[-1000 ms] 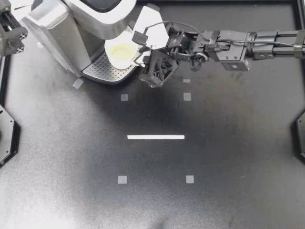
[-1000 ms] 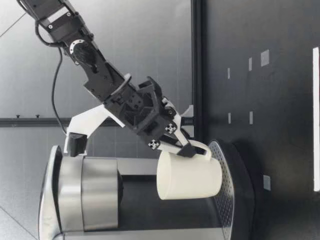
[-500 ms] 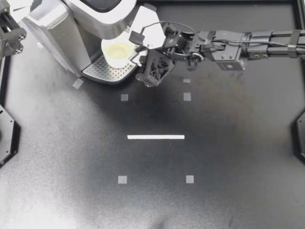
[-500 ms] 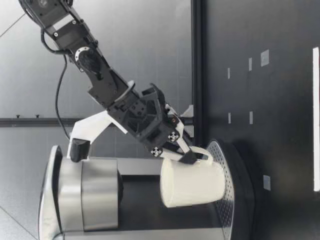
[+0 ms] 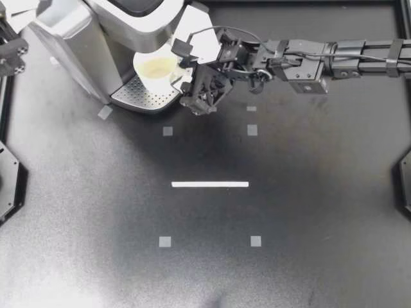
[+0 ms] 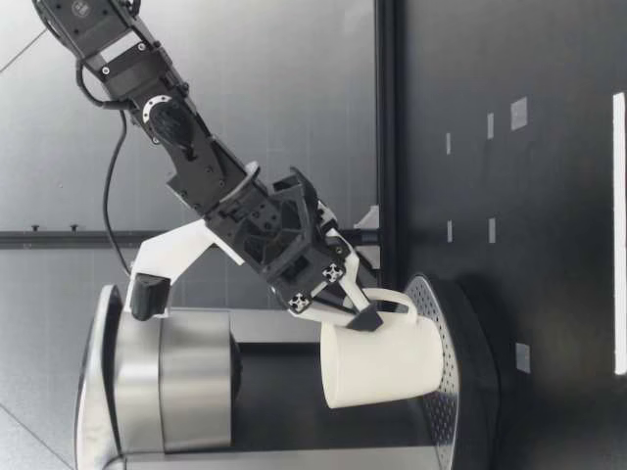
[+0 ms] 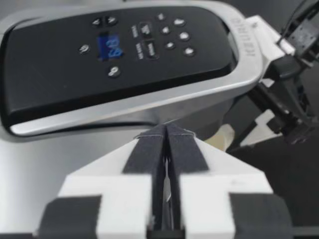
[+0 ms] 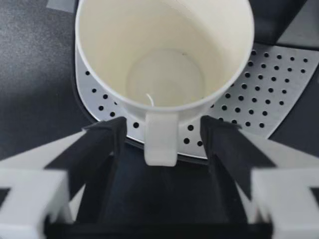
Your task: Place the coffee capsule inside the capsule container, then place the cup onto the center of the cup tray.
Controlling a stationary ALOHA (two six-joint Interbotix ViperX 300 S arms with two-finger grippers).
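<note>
The cup (image 5: 156,67) is located mouth-up on the perforated cup tray (image 5: 136,95) of the coffee machine (image 5: 96,25), directly below the brew head, on the robot's left side of the table (image 5: 289,212). In the low view the cup (image 6: 377,357) leans slightly, with its base at the tray; whether it is fully seated cannot be determined. The right arm (image 5: 359,51) enters from the right side and extends almost straight across the table, past the middle, to the machine. Seen from table height, it descends at a slant, with the wrist angled downward toward the cup. The right gripper (image 5: 182,64) is spread wide around the handle (image 8: 160,139). In the right wrist view, the two finger pads (image 8: 97,149) stand one on each side of the handle, with a gap on each side, so nothing is gripped. In the low view one fingertip (image 6: 364,318) lies just beside the handle. The left arm (image 5: 13,54) is visible at the table's edge beside the machine. In its wrist view, the left gripper (image 7: 167,144) is poised beside the control panel (image 7: 124,50), with its pads pressed together.
</note>
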